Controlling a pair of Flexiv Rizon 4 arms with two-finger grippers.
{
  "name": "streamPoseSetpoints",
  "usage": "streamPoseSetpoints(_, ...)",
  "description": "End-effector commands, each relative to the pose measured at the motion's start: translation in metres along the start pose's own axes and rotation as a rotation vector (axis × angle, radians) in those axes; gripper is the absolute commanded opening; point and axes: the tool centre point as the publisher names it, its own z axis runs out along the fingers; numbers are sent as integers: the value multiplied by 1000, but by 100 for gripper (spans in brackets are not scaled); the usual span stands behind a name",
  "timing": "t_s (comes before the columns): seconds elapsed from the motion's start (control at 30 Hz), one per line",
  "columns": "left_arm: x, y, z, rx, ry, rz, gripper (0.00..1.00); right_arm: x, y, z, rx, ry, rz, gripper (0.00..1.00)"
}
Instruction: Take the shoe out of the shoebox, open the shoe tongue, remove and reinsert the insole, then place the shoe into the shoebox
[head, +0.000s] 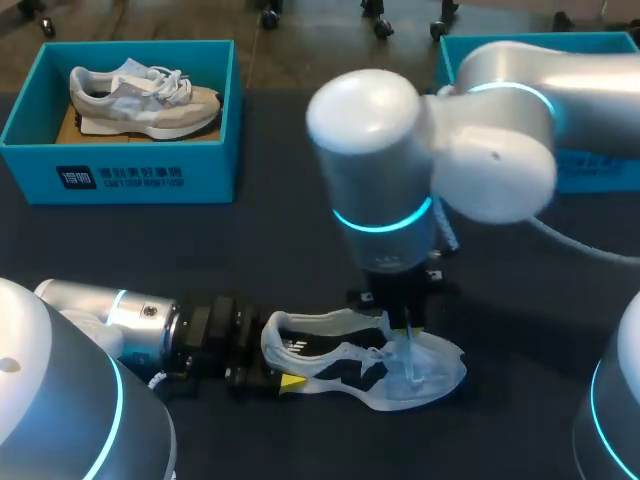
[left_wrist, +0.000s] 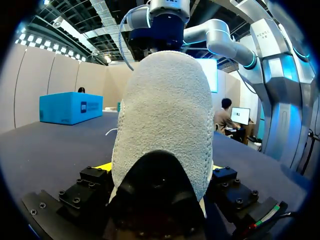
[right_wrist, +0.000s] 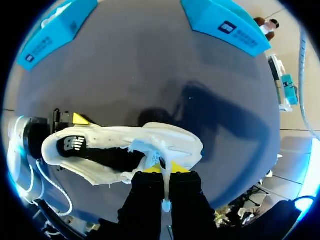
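Left end effector (left_wrist: 159, 170) clamps heel of white shoe (head: 360, 372); right end effector (right_wrist: 165, 172) pinches tongue (right_wrist: 152, 159) from above. Behind white shoe: shoebox (head: 120, 175) holding second shoe (head: 140, 100), plus blue box (head: 600, 170). Right arm (head: 400, 150) overhangs white shoe.

Gleams silver-white along rounded arm links (head: 480, 130), glows cyan at joint rings (head: 380, 218), turns black at screw-studded finger mounts (left_wrist: 85, 192), ends in yellow fingertips (head: 291, 383), trails a pale cable (right_wrist: 52, 186)

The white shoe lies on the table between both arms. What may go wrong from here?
The right gripper pinches only a thin edge of the tongue; it may slip free when pulled. The left gripper clamps only the heel of the shoe, so a strong pull might twist it loose.
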Motion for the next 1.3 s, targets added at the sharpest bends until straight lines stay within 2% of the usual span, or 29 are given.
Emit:
streamPoseSetpoints(0.03,-2,8,1,0,-2,0,0,-13,-4,1,-28,345,-31,0)
streamPoseSetpoints(0.37,-2,8,1,0,-2,0,0,-13,-4,1,-28,345,-31,0)
streamPoseSetpoints(0.47,-2,8,1,0,-2,0,0,-28,-4,2,-23,345,-15,0)
streamPoseSetpoints(0.73,-2,8,1,0,-2,0,0,-48,-3,16,-76,494,-72,0)
streamPoseSetpoints(0.87,-2,8,1,0,-2,0,0,-53,-4,27,-118,613,-129,0)
streamPoseSetpoints(1.1,-2,8,1,0,-2,0,0,-55,-5,42,-109,735,-144,0)
streamPoseSetpoints(1.3,-2,8,1,0,-2,0,0,-54,-6,55,-85,790,-150,0)
